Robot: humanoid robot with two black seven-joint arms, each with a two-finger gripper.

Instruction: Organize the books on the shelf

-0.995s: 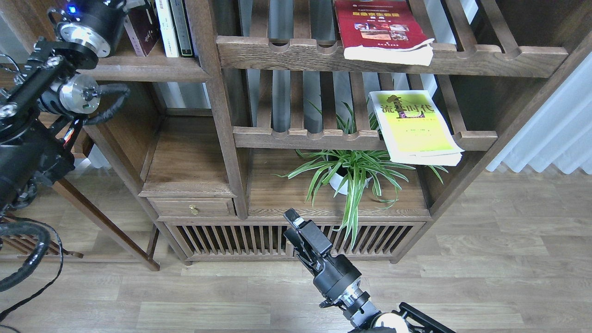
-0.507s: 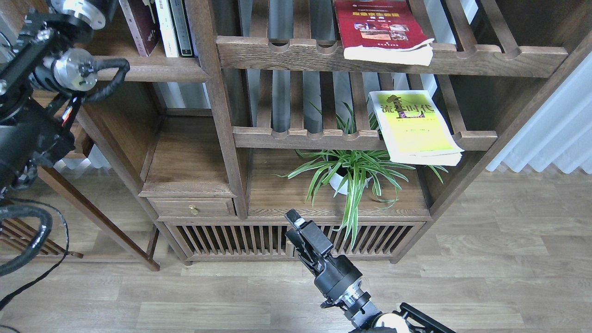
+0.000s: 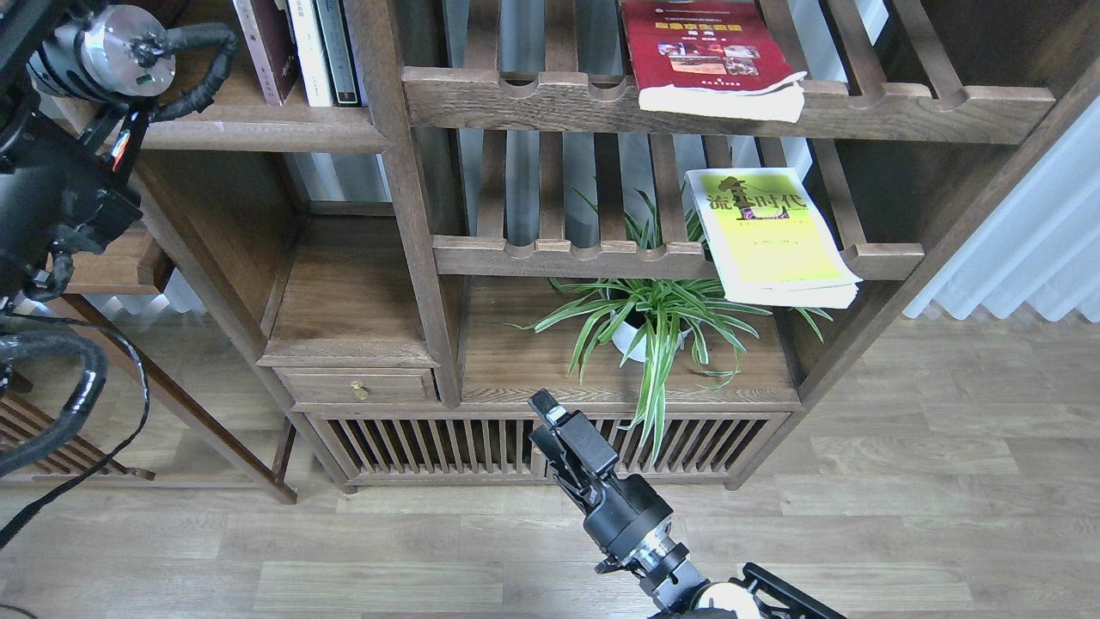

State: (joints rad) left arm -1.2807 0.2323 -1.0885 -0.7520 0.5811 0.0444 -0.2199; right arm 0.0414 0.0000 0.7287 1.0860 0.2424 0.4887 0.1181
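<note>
A dark maroon book stands on the solid brown shelf at the top left, leaning against a white book and a dark one. A red book lies flat on the upper slatted rack, hanging over its front rail. On the lower slatted rack lies a yellow-green book, also past the rail. My left arm's silver wrist joint is by the shelf's left end; its gripper is above the top edge. My right gripper hangs low before the cabinet, holding nothing, its dark fingers not told apart.
A potted spider plant sits in the compartment under the lower rack. A small drawer and a slatted cabinet base are below. White curtains hang at the right. Wooden floor lies in front.
My left arm has risen up and left, taking its gripper out of the top of the view. The maroon book now shows uncovered on the shelf. The right arm has stayed still.
</note>
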